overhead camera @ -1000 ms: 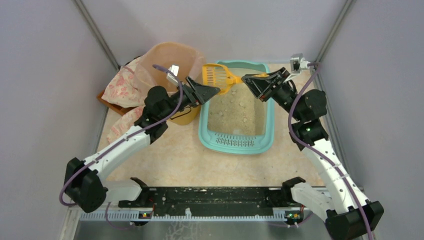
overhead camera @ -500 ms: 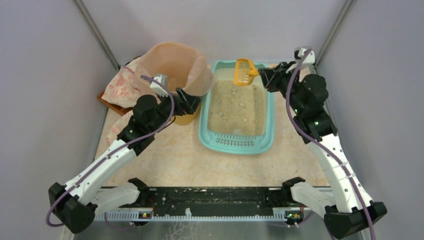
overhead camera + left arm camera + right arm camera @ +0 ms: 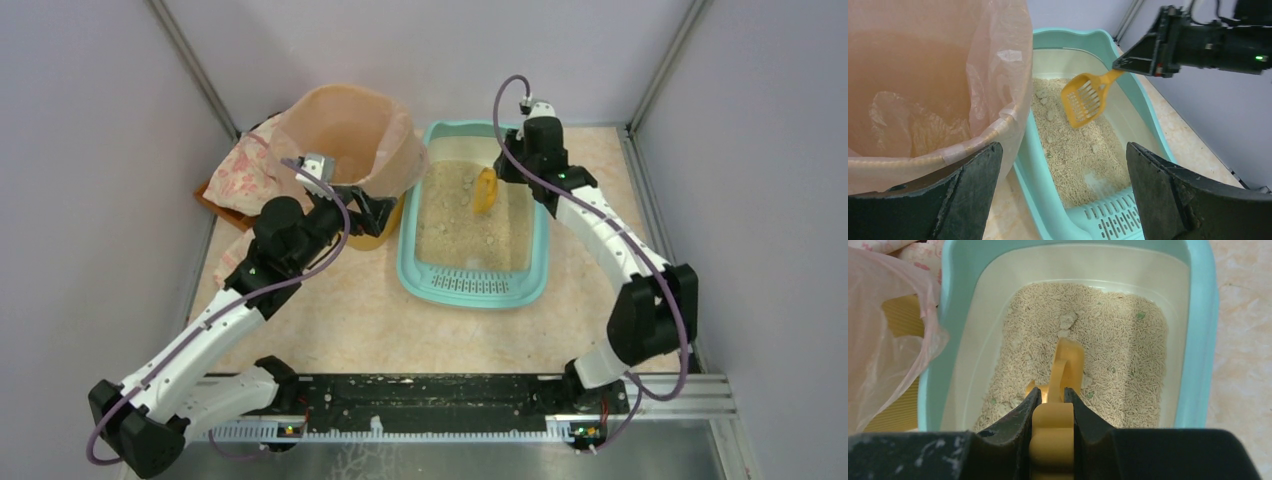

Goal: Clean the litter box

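The teal litter box [image 3: 404, 262] sits mid-table, with beige litter and small pale clumps inside and a slotted grille [image 3: 480, 285] at its near end. My right gripper [image 3: 503, 172] is shut on the handle of a yellow slotted scoop [image 3: 486, 190]. The scoop [image 3: 1068, 357] points down, its blade above the litter at the far end of the box [image 3: 1200, 340]. Both black fingers [image 3: 1028, 407] press the handle's sides. My left gripper [image 3: 378, 212] hangs open and empty between the bin and the box's left rim [image 3: 1040, 195]. The left wrist view shows the scoop [image 3: 1085, 100] over the litter.
A round yellow bin with a peach bag liner [image 3: 345, 130] stands just left of the box, its bag [image 3: 893, 340] close to the rim. Floral cloth [image 3: 245, 165] lies behind and left of the bin. Grey walls enclose three sides; the arms' rail [image 3: 420, 400] runs along the near edge.
The right arm swung the scoop from near the bin, over the box's far rim, down toward the litter. The left arm drew back slightly toward the bin's near side, still open.
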{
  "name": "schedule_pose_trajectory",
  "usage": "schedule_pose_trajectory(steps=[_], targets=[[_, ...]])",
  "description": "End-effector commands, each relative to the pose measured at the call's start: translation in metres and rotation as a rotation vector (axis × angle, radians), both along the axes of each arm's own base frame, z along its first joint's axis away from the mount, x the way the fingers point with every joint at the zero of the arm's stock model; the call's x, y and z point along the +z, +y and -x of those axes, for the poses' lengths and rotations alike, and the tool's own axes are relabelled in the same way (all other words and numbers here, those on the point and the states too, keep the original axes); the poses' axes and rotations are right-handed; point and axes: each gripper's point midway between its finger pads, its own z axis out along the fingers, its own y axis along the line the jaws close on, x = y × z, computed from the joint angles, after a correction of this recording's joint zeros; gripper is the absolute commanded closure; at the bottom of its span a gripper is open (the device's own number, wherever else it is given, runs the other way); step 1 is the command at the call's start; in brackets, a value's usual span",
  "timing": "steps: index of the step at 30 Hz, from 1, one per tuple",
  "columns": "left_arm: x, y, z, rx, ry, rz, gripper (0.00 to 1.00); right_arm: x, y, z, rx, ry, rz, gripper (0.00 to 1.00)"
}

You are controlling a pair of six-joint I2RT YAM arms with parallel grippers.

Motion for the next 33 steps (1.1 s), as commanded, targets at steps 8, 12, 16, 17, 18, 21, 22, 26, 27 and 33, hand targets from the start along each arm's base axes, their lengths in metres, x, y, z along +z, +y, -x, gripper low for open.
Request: schedule_pose_trajectory(steps=[8,12,16,17,18,21,22,26,27,33], targets=[[0.025,-0.003,0.017,-0.079,-0.102,0.006,0.01,-0.020,0.001,-0.060,-0.016,0.004,-0.061,1.00],[0.019,-0.006,0.014,-0.078,-0.087,0.002,0.02,-0.041,0.001,-0.067,0.003,0.056,-0.119,1.00],[0.017,-0.007,0.013,-0.079,-0.082,0.001,0.02,-0.062,0.006,-0.066,0.023,0.097,-0.187,1.00],[0.016,-0.007,0.012,-0.079,-0.081,0.000,0.02,-0.065,0.006,-0.065,0.028,0.105,-0.202,1.00],[0.015,-0.007,0.013,-0.079,-0.080,0.000,0.02,-0.069,0.008,-0.064,0.034,0.111,-0.220,1.00],[0.014,-0.007,0.012,-0.079,-0.076,0.001,0.02,-0.075,0.013,-0.062,0.059,0.125,-0.270,1.00],[0.013,-0.007,0.012,-0.078,-0.072,0.000,0.02,-0.076,0.015,-0.061,0.068,0.128,-0.284,1.00],[0.011,-0.008,0.012,-0.082,-0.064,0.004,0.02,-0.080,0.030,-0.057,0.128,0.140,-0.356,1.00],[0.010,-0.009,0.012,-0.083,-0.063,0.006,0.02,-0.081,0.034,-0.056,0.139,0.146,-0.373,1.00],[0.008,-0.009,0.012,-0.080,-0.055,0.007,0.02,-0.090,0.049,-0.051,0.169,0.165,-0.372,1.00]])
